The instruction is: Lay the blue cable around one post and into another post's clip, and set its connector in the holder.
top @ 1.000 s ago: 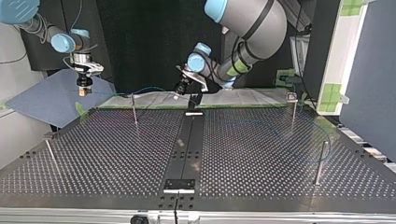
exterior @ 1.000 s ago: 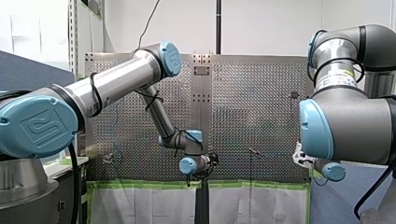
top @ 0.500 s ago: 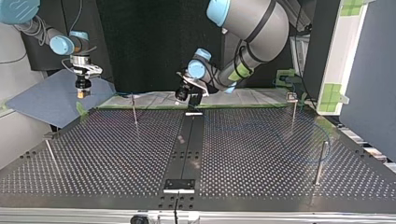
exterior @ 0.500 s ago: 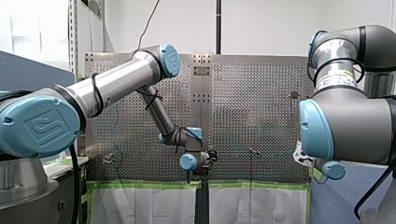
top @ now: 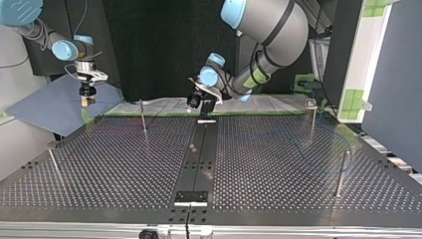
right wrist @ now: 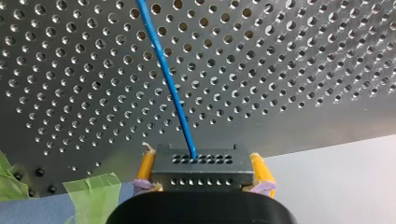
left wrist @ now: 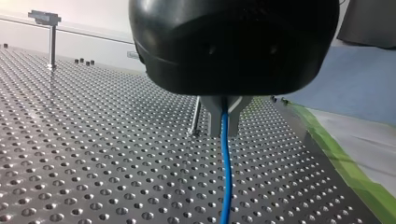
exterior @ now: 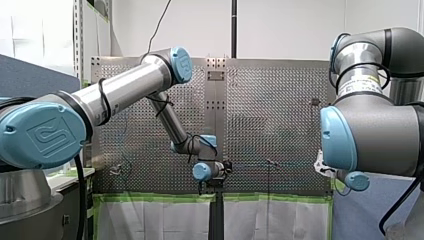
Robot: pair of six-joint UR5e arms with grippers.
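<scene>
Over the last second your left gripper point(top: 198, 103) has dropped a little and slid toward the top view's right. It now hangs low at the far edge of the table point(top: 278, 164), just above the end of the black centre strip point(top: 201, 154). Its fingers are pinched shut on the blue cable point(left wrist: 225, 163), which runs out from between them and down over the perforated plate.

Your right gripper point(top: 87, 98) has eased slightly lower, out past the table's corner at that view's left. Its yellow pads point(right wrist: 146, 166) clamp the black connector point(right wrist: 201, 170), and the cable leaves the connector's face.

The blue span that showed between the two grippers a second ago is now barely visible.

A faint blue loop lies near the plain post point(top: 341, 172) at the view's right, but you can't tell from here whether it wraps that post. No cable shows at the clipped post point(top: 312, 119).

So the routing looks unfinished. With the connector held off the table, seating it is probably the last step.
</scene>
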